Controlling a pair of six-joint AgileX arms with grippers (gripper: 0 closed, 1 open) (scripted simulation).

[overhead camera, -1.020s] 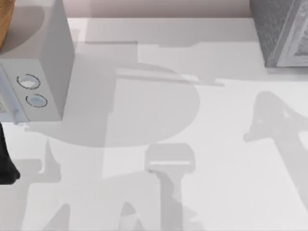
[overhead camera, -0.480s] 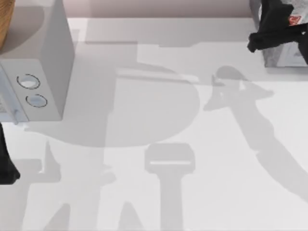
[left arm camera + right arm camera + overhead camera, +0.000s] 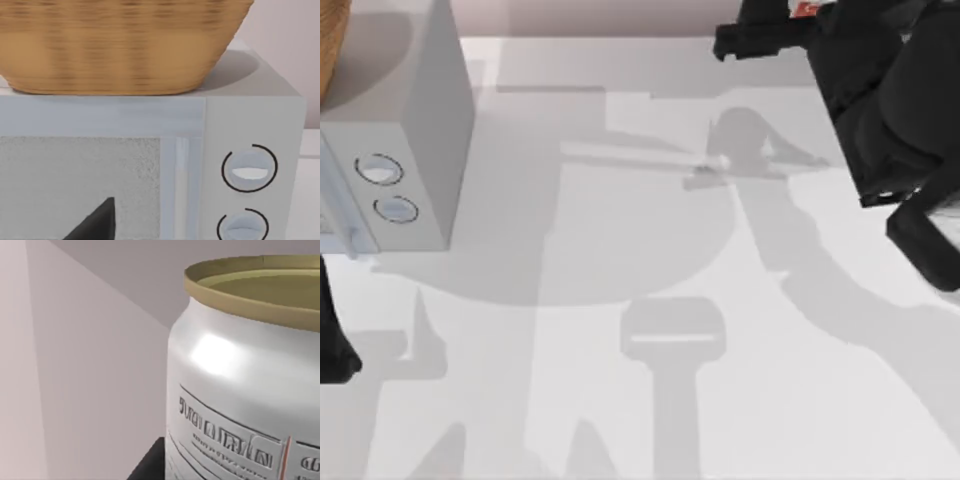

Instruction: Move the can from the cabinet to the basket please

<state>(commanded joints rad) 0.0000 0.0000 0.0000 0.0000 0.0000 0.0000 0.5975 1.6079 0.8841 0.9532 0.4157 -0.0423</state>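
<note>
Right arm: has swung from the desk's far right corner leftward over the past second; right gripper (image 3: 760,35) now sits at the top view's upper right, above the desk (image 3: 650,400).
Can (image 3: 250,390): carried by the right gripper, its red label mark peeping out at the back edge; off the cabinet.
Right jaws: clamped on the can, judged from the wrist view's close framing.
Basket (image 3: 120,45): rests on the microwave (image 3: 250,125), far left.
Left arm: parked at the left edge; its jaws' state cannot be told.
Meaning: pickup done; transfer leftward remains.
</note>
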